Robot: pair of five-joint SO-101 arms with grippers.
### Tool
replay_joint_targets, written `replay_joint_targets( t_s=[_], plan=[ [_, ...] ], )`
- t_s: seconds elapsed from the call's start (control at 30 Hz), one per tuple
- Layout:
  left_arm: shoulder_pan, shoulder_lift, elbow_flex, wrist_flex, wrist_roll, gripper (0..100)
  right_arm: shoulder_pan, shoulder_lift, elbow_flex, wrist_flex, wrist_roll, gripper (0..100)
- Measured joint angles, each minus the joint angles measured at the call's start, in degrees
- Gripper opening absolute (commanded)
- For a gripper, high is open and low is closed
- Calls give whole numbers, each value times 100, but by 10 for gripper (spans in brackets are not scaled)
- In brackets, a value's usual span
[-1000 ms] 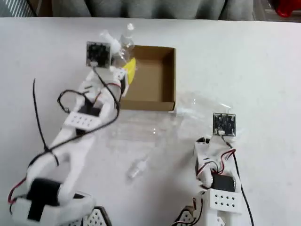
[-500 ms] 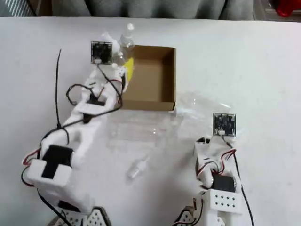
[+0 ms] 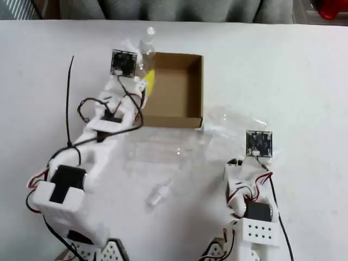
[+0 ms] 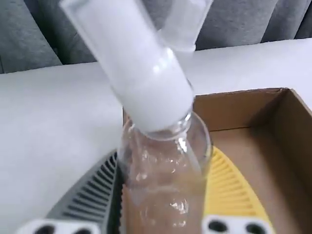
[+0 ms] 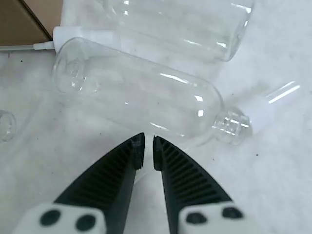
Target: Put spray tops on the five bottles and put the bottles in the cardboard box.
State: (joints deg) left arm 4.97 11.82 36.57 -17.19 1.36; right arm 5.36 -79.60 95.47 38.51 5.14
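Worktop (image 3: 304, 70) in white carries everything, with two white arms at its near edge. The left arm (image 3: 92, 141) stretches up to the far left corner of the cardboard box (image 3: 176, 92), while the right arm (image 3: 250, 201) sits folded low, its claw over the worktop off the near right corner of the box.

The box lies open at the top, brown inside.

The left claw (image 4: 165, 163) pinches a clear bottle (image 4: 163, 180) between one grey finger and one yellow finger. The held bottle stands upright by the box's corner; I cannot tell whether it is over the inside or just outside the wall. A white spray top (image 4: 136, 63) sits tilted on its neck.

In front of the right claw (image 5: 147, 148) a second clear bottle (image 5: 136, 92) lies on its side on the worktop, apart from the tips, with a white top (image 5: 273, 102) at its neck. A third bottle (image 5: 180, 24) lies just beyond it, nearer the box. The right claw's black fingers are pressed almost together, with nothing between them.

A small clear piece (image 3: 157, 194) lies alone between the arms.
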Motion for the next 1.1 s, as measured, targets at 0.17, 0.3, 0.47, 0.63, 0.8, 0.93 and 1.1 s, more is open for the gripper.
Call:
replay_joint_targets(
  t_s=[0.17,0.3,0.47,0.63,0.8,0.93,1.1],
  plan=[
    [0,97,-18,-211,0,20,0,0,0,0,0,16],
    [0,598,-273,-352,-18,20,0,0,0,0,0,16],
    [18,1002,-554,-352,-18,20,0,0,0,0,0,16],
    [44,1011,-563,-369,-18,20,0,0,0,0,0,16],
    [44,1046,-563,-404,-18,20,0,0,0,0,0,16],
    [44,1046,-563,-404,-18,20,0,0,0,0,0,16],
    [53,1046,-563,-413,-18,36,0,0,0,0,0,16]
  ],
)
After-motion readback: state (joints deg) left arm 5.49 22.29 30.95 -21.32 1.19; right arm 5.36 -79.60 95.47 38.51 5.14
